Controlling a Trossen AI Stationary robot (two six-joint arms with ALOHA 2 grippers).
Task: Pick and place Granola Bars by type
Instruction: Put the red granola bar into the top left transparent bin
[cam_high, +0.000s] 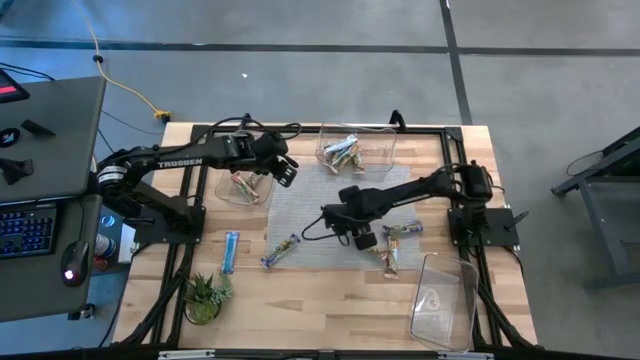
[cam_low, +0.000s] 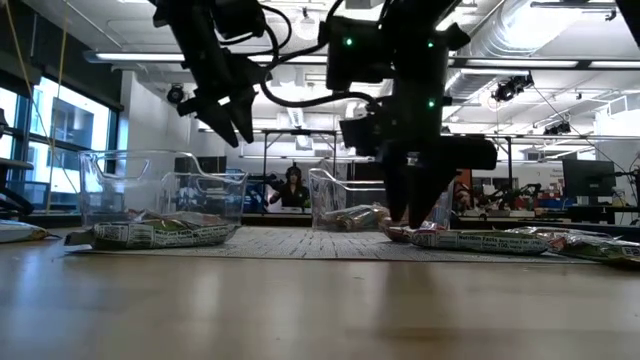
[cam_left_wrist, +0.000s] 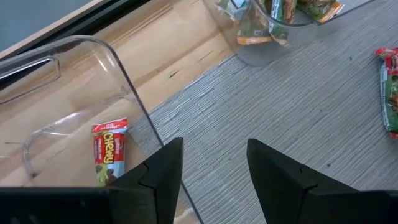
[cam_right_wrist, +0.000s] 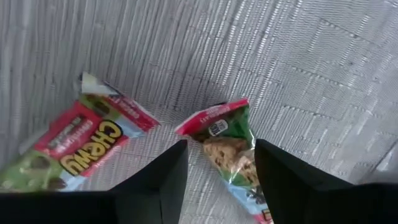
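Left gripper (cam_high: 284, 170) hangs open and empty over the left bin (cam_high: 225, 192), which has a red Chewy bar (cam_left_wrist: 109, 152) in it. The right gripper (cam_right_wrist: 217, 168) is down on the mat (cam_high: 300, 205), jaws part open, straddling a green-wrapped bar (cam_right_wrist: 229, 149). I'd center on the wrapper, then squeeze across its narrow width and lift straight so the red bar (cam_right_wrist: 81, 149) beside it doesn't drag along.

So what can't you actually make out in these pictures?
- High view: wrapper print on the bars in the back bin, too small.
- Right wrist view: the green bar's lower end, hidden behind the right gripper's open fingers.
- Left wrist view: the Chewy bar's lower end, behind the left gripper.
- Low view: the person behind, too small.
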